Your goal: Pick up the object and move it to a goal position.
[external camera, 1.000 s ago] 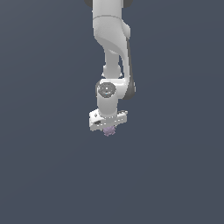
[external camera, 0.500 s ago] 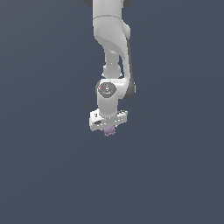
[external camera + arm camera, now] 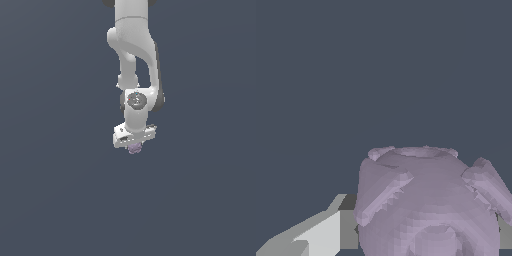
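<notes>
- My arm has shifted in the last second: it has swung to the right in the exterior view, and the wrist has moved with it.
- My tool (image 3: 134,146) points straight down and is closed on the pale purple lump (image 3: 133,147).
- That lump sits between my fingers (image 3: 316,235), poking out just under the tool.
- Up close, it is bumpy, with ridges around its sides.

My white arm (image 3: 134,45) comes down from the top of the exterior view, elbow bent, wrist (image 3: 136,101) turned so the hand points straight down. My gripper (image 3: 133,145) hangs below it, crossbar slightly tilted. One pale finger (image 3: 316,235) shows in the wrist view, pressed against the purple lump (image 3: 428,202) clamped between my fingers.
</notes>
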`<state>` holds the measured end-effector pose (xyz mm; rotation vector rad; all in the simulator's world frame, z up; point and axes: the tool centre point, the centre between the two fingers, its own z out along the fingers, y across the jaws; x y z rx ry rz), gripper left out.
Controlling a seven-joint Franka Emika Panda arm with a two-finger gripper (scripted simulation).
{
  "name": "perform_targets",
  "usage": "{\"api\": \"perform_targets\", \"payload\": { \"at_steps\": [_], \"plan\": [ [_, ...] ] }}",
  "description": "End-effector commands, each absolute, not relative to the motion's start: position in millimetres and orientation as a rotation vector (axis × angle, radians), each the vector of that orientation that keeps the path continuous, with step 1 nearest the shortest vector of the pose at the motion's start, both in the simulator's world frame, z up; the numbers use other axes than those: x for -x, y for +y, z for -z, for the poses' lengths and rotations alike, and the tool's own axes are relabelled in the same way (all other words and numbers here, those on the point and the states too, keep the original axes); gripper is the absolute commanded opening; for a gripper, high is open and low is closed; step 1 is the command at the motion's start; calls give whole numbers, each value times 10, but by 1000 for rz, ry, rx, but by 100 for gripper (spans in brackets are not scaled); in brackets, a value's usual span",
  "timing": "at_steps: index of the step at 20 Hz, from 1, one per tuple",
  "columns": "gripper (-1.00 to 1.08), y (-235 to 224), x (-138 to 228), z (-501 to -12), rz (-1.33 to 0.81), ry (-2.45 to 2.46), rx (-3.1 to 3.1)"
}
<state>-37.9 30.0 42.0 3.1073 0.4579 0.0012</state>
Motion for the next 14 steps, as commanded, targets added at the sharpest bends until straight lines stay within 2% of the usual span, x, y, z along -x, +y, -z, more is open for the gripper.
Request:
{"api": "perform_targets", "payload": {
  "at_steps": [1,8,14],
  "plan": [
    [-100,537,410,-429,-2,460,-3107],
    [-100,1354,503,-454,0,461,-3107],
    [-100,1850,546,-472,0,461,-3107]
  ]
}}
